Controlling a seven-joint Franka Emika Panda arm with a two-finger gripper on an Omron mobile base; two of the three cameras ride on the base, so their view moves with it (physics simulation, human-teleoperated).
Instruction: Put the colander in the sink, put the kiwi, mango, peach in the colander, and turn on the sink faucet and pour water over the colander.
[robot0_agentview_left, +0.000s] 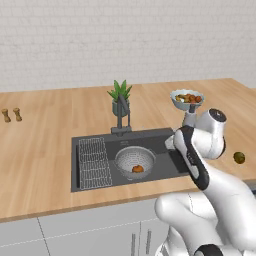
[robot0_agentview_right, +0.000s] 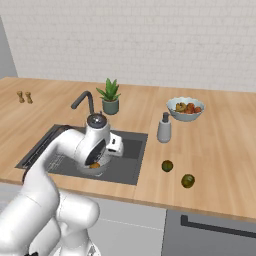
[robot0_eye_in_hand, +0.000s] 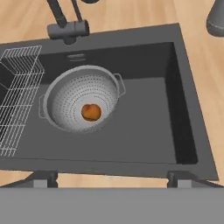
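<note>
The grey colander (robot0_eye_in_hand: 83, 103) stands in the dark sink (robot0_eye_in_hand: 144, 127), left of the basin's middle, with the orange-red peach (robot0_eye_in_hand: 91, 112) lying in its bottom. My gripper (robot0_eye_in_hand: 113, 179) hangs open and empty above the sink's front edge, to the right of the colander; each fingertip (robot0_eye_in_hand: 43, 178) stands far from the other. Two greenish fruits (robot0_agentview_right: 167, 165) (robot0_agentview_right: 188, 180), the kiwi and the mango, lie on the counter right of the sink; I cannot tell which is which. The faucet (robot0_eye_in_hand: 65, 26) stands behind the colander. Water is out of view.
A wire rack (robot0_eye_in_hand: 17, 96) fills the sink's left side. Behind the sink are a potted plant (robot0_agentview_right: 110, 97), a soap dispenser (robot0_agentview_right: 164, 128) and a pale blue fruit bowl (robot0_agentview_right: 185, 108). Two small shakers (robot0_agentview_left: 11, 115) stand at the far left of the counter.
</note>
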